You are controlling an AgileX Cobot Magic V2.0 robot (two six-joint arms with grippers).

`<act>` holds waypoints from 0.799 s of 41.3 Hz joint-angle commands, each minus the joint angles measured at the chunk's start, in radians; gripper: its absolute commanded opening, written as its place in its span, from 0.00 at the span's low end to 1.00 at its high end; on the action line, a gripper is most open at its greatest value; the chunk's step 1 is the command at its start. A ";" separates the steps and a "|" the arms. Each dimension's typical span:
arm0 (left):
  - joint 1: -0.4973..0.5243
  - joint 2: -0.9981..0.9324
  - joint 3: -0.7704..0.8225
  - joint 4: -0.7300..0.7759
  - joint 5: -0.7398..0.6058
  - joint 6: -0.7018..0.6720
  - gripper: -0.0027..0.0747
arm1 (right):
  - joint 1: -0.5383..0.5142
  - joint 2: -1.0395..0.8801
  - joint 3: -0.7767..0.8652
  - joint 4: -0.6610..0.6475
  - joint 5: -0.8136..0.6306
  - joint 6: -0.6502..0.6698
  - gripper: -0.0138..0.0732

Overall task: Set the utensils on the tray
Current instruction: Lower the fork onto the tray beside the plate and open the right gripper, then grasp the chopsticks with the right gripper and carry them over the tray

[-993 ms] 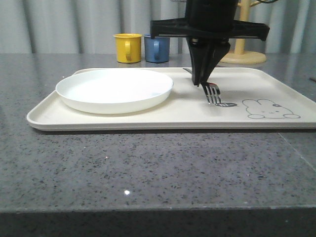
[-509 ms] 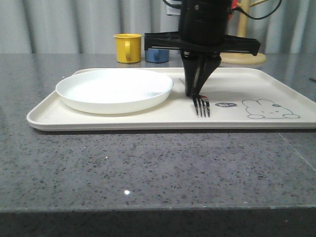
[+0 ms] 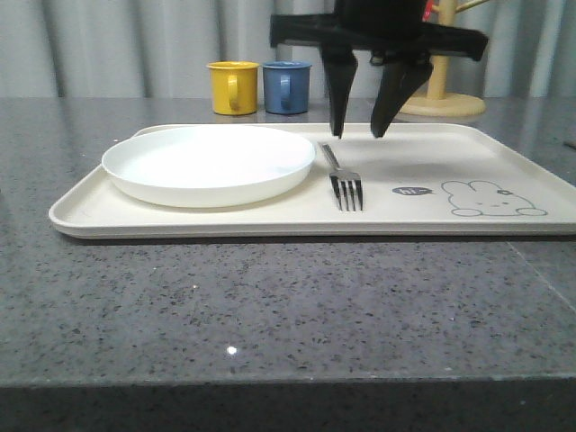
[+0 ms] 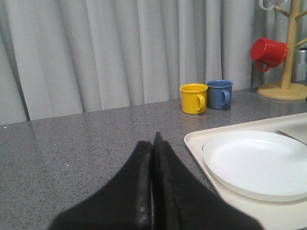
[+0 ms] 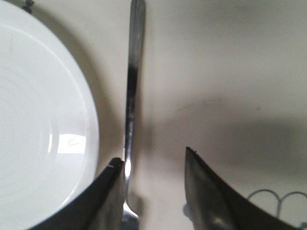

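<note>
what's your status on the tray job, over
Right gripper open above fork; left gripper shut, empty. Fork flat on tray beside plate. Nothing in the way.

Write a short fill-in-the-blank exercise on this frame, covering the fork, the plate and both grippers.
1. The fork lies flat on the ____, beside the plate.
2. The right gripper above the fork is ____.
3. The left gripper is ____.
4. The mug beside the yellow mug is ____.

Missing words: tray; open; shut; blue
</note>
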 commanded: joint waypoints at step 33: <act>0.001 0.012 -0.025 -0.004 -0.085 -0.008 0.01 | -0.623 -0.230 0.199 0.049 0.077 -0.510 0.53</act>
